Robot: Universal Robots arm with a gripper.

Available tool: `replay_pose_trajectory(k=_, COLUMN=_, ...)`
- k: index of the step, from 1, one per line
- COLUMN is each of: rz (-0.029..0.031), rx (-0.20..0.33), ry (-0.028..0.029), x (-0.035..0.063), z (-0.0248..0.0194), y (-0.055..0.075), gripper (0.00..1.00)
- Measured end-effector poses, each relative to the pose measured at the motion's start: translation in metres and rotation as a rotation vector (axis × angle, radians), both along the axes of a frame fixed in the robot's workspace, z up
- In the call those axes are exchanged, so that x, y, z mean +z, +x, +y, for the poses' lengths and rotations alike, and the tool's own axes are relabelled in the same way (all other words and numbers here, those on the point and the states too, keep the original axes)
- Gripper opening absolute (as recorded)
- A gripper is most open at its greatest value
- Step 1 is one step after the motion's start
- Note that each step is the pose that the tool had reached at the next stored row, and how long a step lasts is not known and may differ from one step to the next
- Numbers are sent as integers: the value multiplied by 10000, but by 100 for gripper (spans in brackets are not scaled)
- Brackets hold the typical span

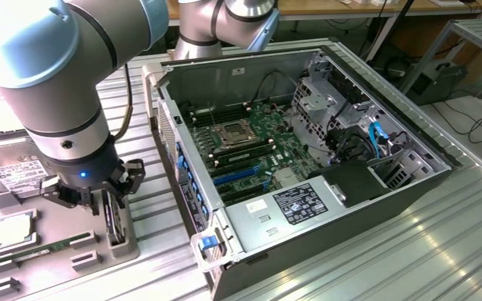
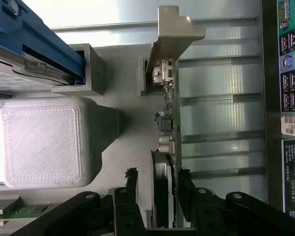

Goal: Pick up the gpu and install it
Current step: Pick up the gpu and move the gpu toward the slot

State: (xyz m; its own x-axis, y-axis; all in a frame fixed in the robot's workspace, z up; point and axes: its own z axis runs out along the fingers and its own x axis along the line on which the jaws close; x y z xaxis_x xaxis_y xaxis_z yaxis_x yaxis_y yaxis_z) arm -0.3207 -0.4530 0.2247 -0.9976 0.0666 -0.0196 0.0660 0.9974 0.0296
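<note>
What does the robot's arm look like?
The arm is made of fat silvery-grey tubes with light blue caps at the joints. A black cable runs down it, a small blue light glows near the wrist, and the end effector is black.

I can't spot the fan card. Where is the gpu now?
The gpu stands on edge in the grey holder tray, at the exterior view's left of the open computer case, with the gripper right over it.
</note>
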Motion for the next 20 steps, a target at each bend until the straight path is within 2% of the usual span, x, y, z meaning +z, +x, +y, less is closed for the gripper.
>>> replay_pose_trajectory(k=2, rz=2, rx=0, ry=-2, x=-3, z=0, y=0, gripper=44)
replay_pose_trajectory(k=4, rz=0, rx=1, ry=0, x=-5, z=0, y=1, gripper=31)
replay_pose_trajectory(k=5, rz=0, rx=0, ry=0, x=-5, z=0, y=1, gripper=27)
replay_pose_trajectory(k=16, rz=-3, rx=0, ry=2, x=-4, z=0, y=2, gripper=27)
replay_pose_trajectory(k=20, rz=-2, rx=0, ry=5, x=48, z=0, y=1, gripper=27)
